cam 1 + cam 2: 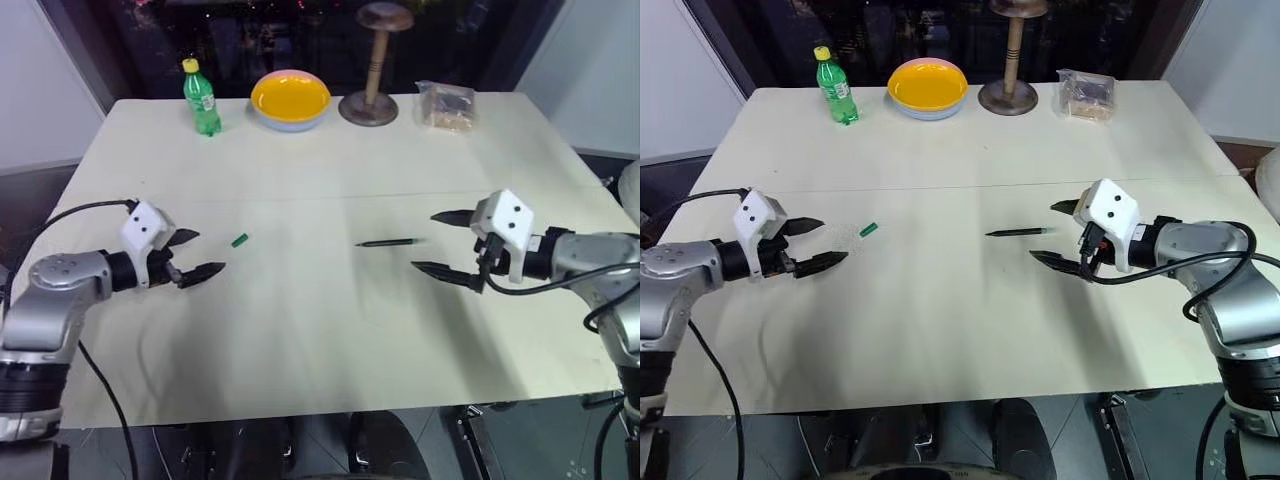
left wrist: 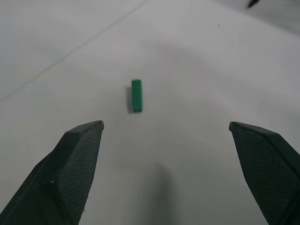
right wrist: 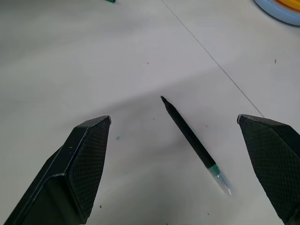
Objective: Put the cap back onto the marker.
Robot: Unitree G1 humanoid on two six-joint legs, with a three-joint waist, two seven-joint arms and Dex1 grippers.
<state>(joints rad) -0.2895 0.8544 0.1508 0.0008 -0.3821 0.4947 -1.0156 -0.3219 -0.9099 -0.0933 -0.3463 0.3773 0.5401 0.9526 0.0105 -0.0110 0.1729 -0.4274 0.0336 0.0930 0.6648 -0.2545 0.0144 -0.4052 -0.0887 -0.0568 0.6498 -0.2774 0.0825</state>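
Tabletop [image 1: 330,330] pale cream, matte, crossed side to side by one faint seam about midway; a few tiny dark specks near the marker in the right wrist view. Dark glass or a dark wall behind the far edge, hard to tell which; white walls at both far corners, dark floor below.

Along the far edge, from the robot's left to right: green soda bottle [image 1: 202,98] with yellow lid, upright; yellow bowl [image 1: 290,100] just beside it; wooden stand [image 1: 372,70] with a round base and a flat disc on top; clear crinkled packet [image 1: 446,106] of something brown.

Cap [image 1: 239,240] small, bright green, lying on its side on the left half of the table, nearer than the seam. Left gripper [image 1: 198,254] close to it, low over the surface, fingers spread wide, empty; cap apart from the fingertips [image 2: 86,136] and lined up between them in the left wrist view.

Marker [image 1: 388,242] thin, dark, lying flat near the table's middle, pointed end toward the cap, well apart from it. A green band and a clear stub at its other end in the right wrist view. Right gripper [image 1: 450,244] just beside that end, jaws wide apart, holding nothing, not touching the marker.
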